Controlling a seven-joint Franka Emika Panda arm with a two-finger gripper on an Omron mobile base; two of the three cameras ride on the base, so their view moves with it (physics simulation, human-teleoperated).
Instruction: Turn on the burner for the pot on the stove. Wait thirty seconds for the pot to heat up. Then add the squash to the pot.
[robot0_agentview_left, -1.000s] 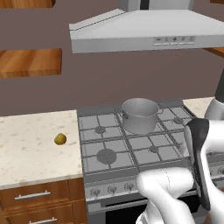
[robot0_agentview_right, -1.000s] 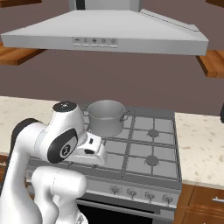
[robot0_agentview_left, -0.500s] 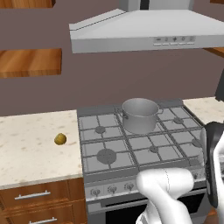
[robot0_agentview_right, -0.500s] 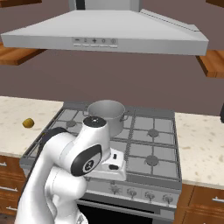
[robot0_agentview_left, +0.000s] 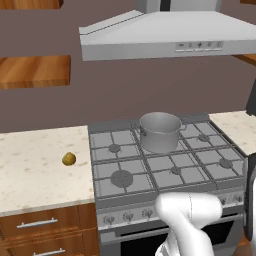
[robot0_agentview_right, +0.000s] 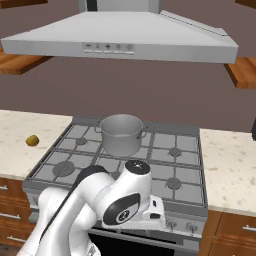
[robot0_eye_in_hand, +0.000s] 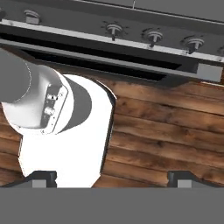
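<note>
The grey metal pot (robot0_agentview_left: 160, 131) (robot0_agentview_right: 121, 135) stands on a back burner of the stove (robot0_agentview_left: 165, 163) (robot0_agentview_right: 161, 143), near its middle. On the pale counter to the stove's left lies the small yellow-olive squash (robot0_agentview_left: 69, 159) (robot0_agentview_right: 32, 140). My arm is bent low in front of the stove. In the hand view my gripper (robot0_eye_in_hand: 113, 178) is open, fingertips (robot0_eye_in_hand: 43, 177) wide apart, with nothing between them. It looks down past the row of front knobs (robot0_eye_in_hand: 152, 35) at the wooden floor. The gripper is well away from both pot and squash.
A grey range hood (robot0_agentview_left: 165, 37) hangs over the stove. Wooden shelves (robot0_agentview_left: 34, 71) sit on the wall at left, and drawers (robot0_agentview_left: 37, 224) lie under the left counter. More counter (robot0_agentview_right: 226, 159) runs to the stove's right. The oven front (robot0_eye_in_hand: 109, 61) lies just below the knobs.
The arm has swung down and to the right, from over the front grates to low before the knob row. The gripper stayed open. Pot and squash have not moved.
</note>
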